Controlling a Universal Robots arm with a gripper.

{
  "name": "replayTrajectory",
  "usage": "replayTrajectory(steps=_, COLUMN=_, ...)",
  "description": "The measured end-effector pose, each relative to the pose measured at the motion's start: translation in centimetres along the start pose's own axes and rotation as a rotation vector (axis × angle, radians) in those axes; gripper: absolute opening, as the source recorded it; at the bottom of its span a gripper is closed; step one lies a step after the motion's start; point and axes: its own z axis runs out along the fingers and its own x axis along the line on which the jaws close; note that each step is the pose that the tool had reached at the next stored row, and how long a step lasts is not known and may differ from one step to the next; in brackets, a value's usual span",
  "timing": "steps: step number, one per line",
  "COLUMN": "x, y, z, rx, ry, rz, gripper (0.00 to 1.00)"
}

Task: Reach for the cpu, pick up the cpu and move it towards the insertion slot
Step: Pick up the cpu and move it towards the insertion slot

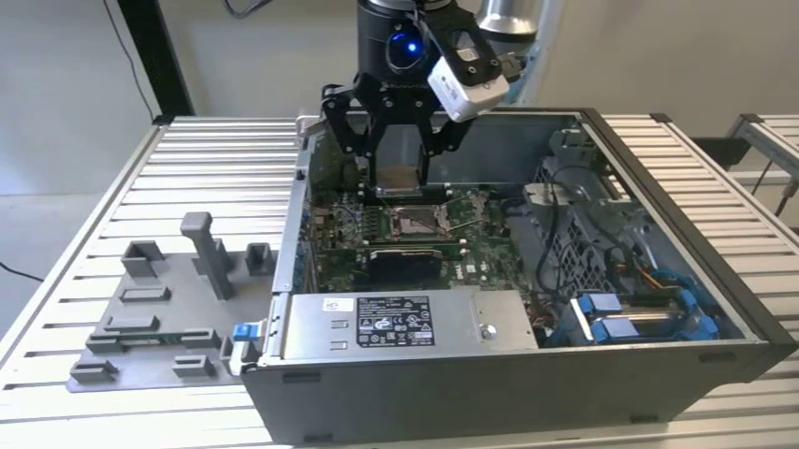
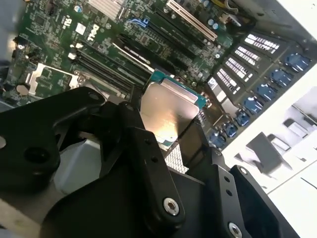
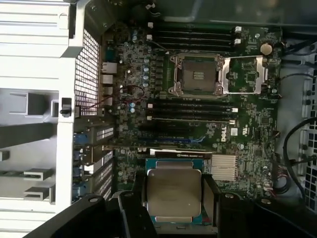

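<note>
My gripper (image 1: 397, 184) hangs inside the open computer case (image 1: 525, 383), shut on the cpu (image 1: 397, 178), a thin square plate with a silvery-grey top. In both wrist views the cpu (image 3: 173, 193) (image 2: 171, 106) sits flat between the black fingers (image 3: 210, 194), held by two opposite edges above the green motherboard. The insertion slot (image 1: 416, 221) lies just below and in front of the held cpu in the exterior view. In the first wrist view the insertion slot (image 3: 195, 74) shows a brownish centre with its silver frame flipped open beside it.
Memory slots (image 3: 190, 106) lie between the cpu and the socket. A power supply (image 1: 399, 323) and blue plastic brackets fill the case's near side. A grey fixture plate with blocks (image 1: 163, 309) sits on the slatted table at the exterior view's left.
</note>
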Motion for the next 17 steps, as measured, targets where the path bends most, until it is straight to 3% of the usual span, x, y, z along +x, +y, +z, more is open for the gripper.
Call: replayTrajectory(steps=17, x=-4.17, y=-0.04, z=-0.01, rx=0.0000, ry=0.0000, rz=0.000, gripper=0.00)
